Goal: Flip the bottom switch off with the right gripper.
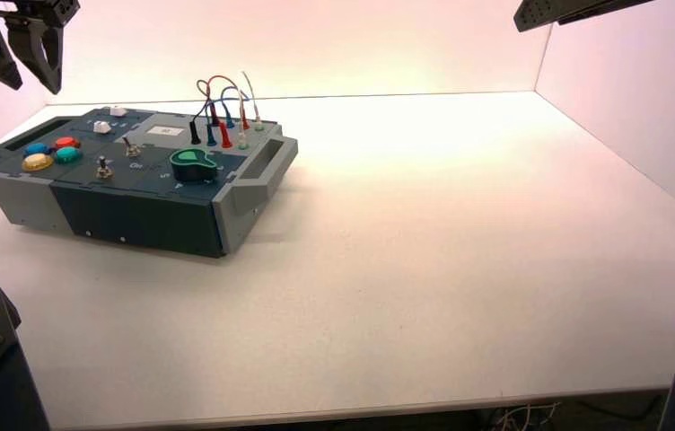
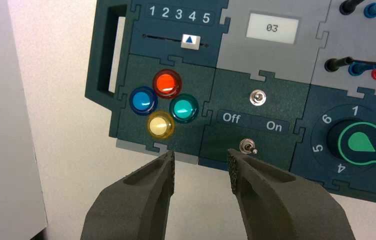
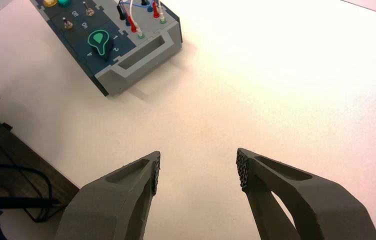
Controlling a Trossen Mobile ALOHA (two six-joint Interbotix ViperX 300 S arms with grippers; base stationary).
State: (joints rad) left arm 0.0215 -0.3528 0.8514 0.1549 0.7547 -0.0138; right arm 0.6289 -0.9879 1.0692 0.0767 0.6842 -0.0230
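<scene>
The bottom switch (image 1: 101,167) is a small silver toggle on the dark box (image 1: 136,211), near the front wall and the yellow button (image 1: 37,162). In the left wrist view the bottom switch (image 2: 248,146) has its lever leaning toward the "On" side. It also shows far off in the right wrist view (image 3: 67,23). My right gripper (image 3: 198,170) is open and empty, high above the bare table and far right of the box; the high view shows only its black plate (image 1: 576,11). My left gripper (image 2: 202,170) is open and empty, raised above the box's left end (image 1: 36,88).
A second toggle (image 2: 258,97) sits nearer the white label "03" (image 2: 272,28). The green knob (image 1: 194,164), the plugged wires (image 1: 222,112), the red, blue and teal buttons and a slider (image 2: 190,41) share the top. The box's grey handle (image 1: 262,171) faces right. The table's front edge (image 1: 361,409) is near.
</scene>
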